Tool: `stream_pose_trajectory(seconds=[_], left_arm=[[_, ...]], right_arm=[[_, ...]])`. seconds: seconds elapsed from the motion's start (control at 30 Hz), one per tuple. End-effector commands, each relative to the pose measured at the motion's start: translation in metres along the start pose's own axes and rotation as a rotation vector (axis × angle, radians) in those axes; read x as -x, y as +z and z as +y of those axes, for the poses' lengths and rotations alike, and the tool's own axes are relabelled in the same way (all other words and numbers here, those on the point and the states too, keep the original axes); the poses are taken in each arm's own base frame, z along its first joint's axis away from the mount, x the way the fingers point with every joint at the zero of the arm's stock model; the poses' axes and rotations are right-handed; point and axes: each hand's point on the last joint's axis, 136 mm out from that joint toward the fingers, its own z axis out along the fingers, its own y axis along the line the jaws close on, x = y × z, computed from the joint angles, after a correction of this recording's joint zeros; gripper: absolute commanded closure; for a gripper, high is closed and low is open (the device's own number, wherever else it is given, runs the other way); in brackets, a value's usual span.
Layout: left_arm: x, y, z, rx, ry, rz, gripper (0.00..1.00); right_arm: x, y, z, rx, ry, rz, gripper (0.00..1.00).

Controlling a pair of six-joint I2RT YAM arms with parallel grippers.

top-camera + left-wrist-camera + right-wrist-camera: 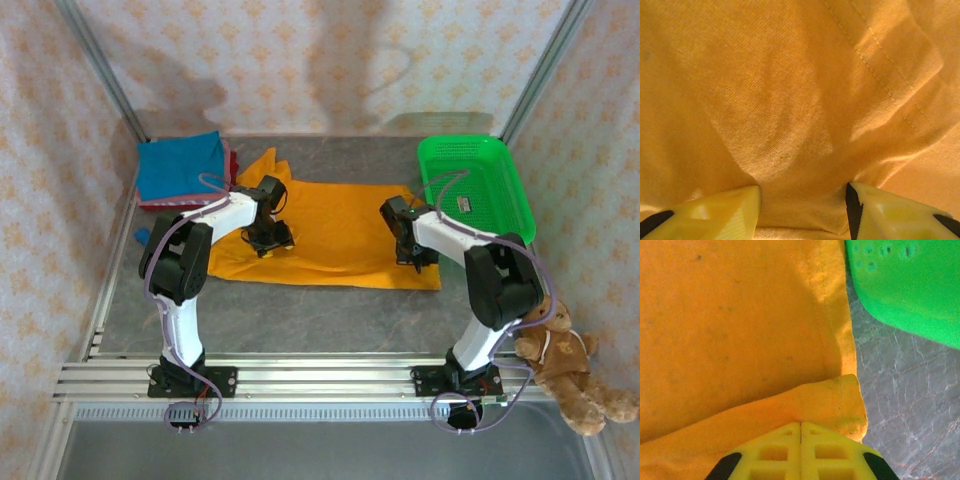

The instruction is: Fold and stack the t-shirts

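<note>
Shirt (pixel 740 340) edge — nipped by right pincer (pixel 800 427).

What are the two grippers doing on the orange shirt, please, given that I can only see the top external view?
Observer: In the left wrist view, the left gripper is open, with a ridge of the orange shirt bunched up between its jaws.
Operator: Thank you. And how about the other one?
Observer: In the right wrist view, the right gripper is shut, and it appears to be pinching the shirt's folded corner.
</note>
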Motion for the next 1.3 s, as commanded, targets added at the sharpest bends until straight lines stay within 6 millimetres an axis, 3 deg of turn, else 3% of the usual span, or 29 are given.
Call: stream_pose_trajectory(seconds=[0.0,0.23,0.37,0.67,0.9,1.27], left_arm=[[-0.007,-0.003,0.028,0.100,0.005,0.008,0.48],[-0.001,-0.011,0.034,0.108,0.004,-0.009,0.48],[0.007,-0.019,0.020,0.074,0.012,-0.031,0.48],[0.025,-0.033,-0.014,0.067,0.083,-0.092,0.51],[0.032,-0.015,-0.035,0.164,0.175,-0.081,0.54],[0.035,-0.002,-0.028,0.339,0.275,-0.076,0.62]], right_arm=[[0.009,-0.004,-0.012,-0.090,-0.052,-0.013,0.87],[0.016,-0.033,-0.016,-0.034,-0.019,-0.044,0.76],[0.004,-0.044,-0.009,0.063,0.029,-0.013,0.74],[-0.027,-0.043,0.000,0.182,0.105,0.043,0.72],[-0.034,-0.043,-0.003,0.180,0.109,0.054,0.72],[-0.038,-0.040,-0.007,0.168,0.100,0.058,0.71]])
